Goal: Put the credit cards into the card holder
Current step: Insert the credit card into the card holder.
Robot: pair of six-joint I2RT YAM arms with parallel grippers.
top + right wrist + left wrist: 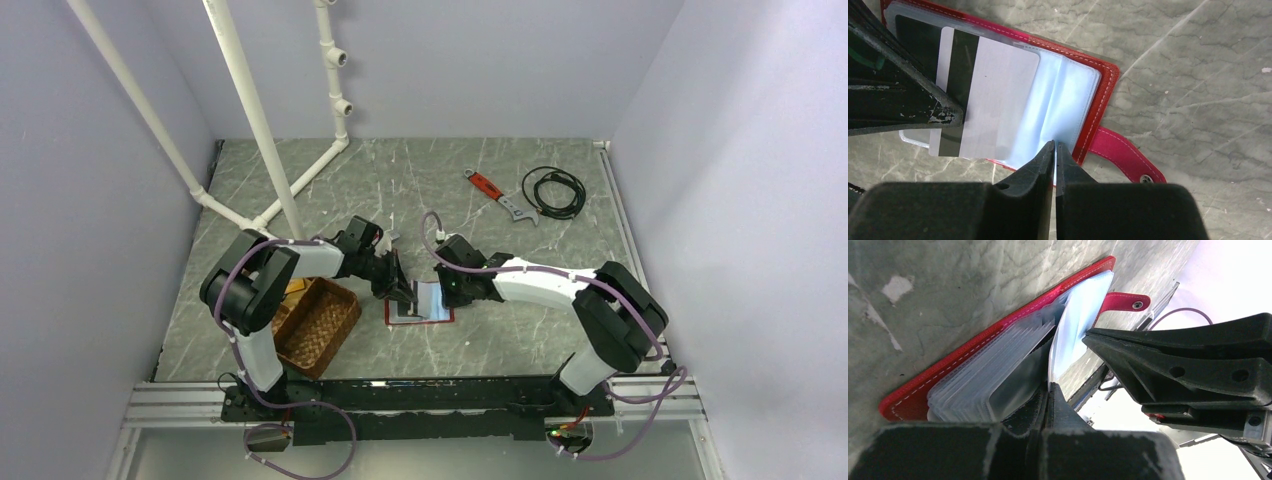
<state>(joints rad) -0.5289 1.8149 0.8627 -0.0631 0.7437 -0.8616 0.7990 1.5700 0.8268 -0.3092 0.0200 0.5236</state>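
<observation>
The red card holder (440, 318) lies open on the table between both arms, its clear sleeves fanned out (993, 375). My left gripper (403, 292) is shut on the striped end of a white credit card (998, 95) with a black magnetic stripe, and the card's other end lies over the sleeves. In the left wrist view the card (1075, 330) runs edge-on out of the shut jaws. My right gripper (1054, 147) is shut on the edge of a clear sleeve (1063, 105), next to the red snap strap (1120, 155). A dark card is in one of the clear sleeves.
A brown wicker tray (315, 325) sits left of the holder, beside the left arm. A red-handled wrench (495, 192) and a coiled black cable (553, 190) lie at the back right. White pipes (262, 140) slant up from the table's back left.
</observation>
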